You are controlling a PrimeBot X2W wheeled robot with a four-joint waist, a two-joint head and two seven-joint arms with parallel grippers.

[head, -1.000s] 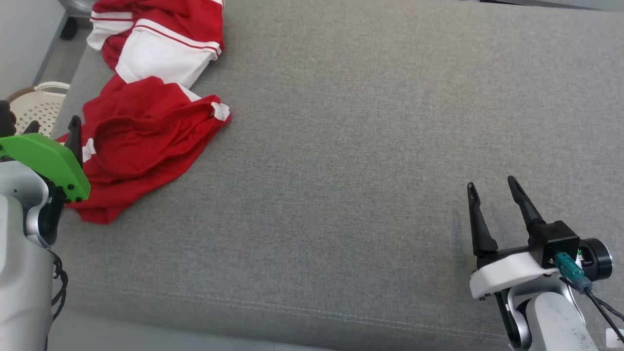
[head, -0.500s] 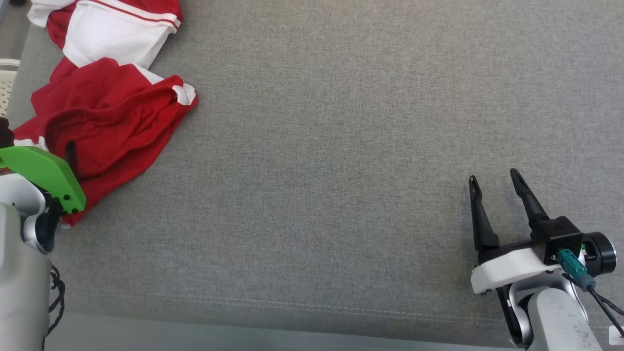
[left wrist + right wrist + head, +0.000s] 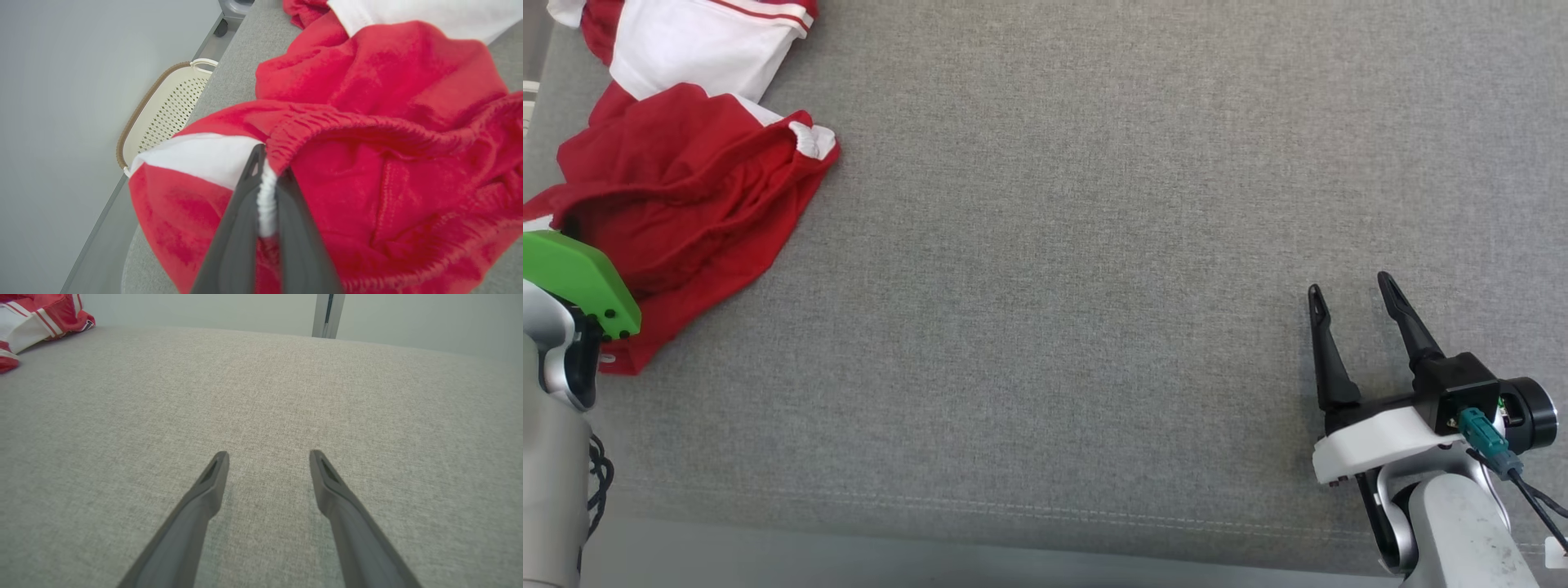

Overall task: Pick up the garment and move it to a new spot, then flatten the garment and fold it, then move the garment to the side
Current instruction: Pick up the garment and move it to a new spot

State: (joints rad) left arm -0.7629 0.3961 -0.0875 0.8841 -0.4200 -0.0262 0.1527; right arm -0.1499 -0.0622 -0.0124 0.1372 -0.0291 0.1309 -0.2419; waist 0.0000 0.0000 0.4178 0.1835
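The garment (image 3: 678, 188) is a crumpled red piece with white panels, lying at the far left of the grey surface. In the left wrist view my left gripper (image 3: 267, 163) is shut on the garment (image 3: 367, 122), its two fingers pinching the white-and-red elastic waistband. In the head view its green cover (image 3: 576, 282) sits over the garment's near edge and hides the fingers. My right gripper (image 3: 1352, 294) stands open above bare fabric at the lower right, far from the garment. The right wrist view shows the right gripper (image 3: 269, 457) with nothing between its fingers and the garment (image 3: 36, 318) at the far left.
The grey upholstered surface (image 3: 1094, 245) spreads wide to the right of the garment, with a stitched seam along its front edge (image 3: 1045, 510). A cream perforated basket (image 3: 163, 110) stands beside the surface's left edge. A pale wall lies beyond.
My left gripper has shut on the garment's waistband, after standing open. The head camera has shifted, so the garment sits further left in view. The right gripper stays open and still.
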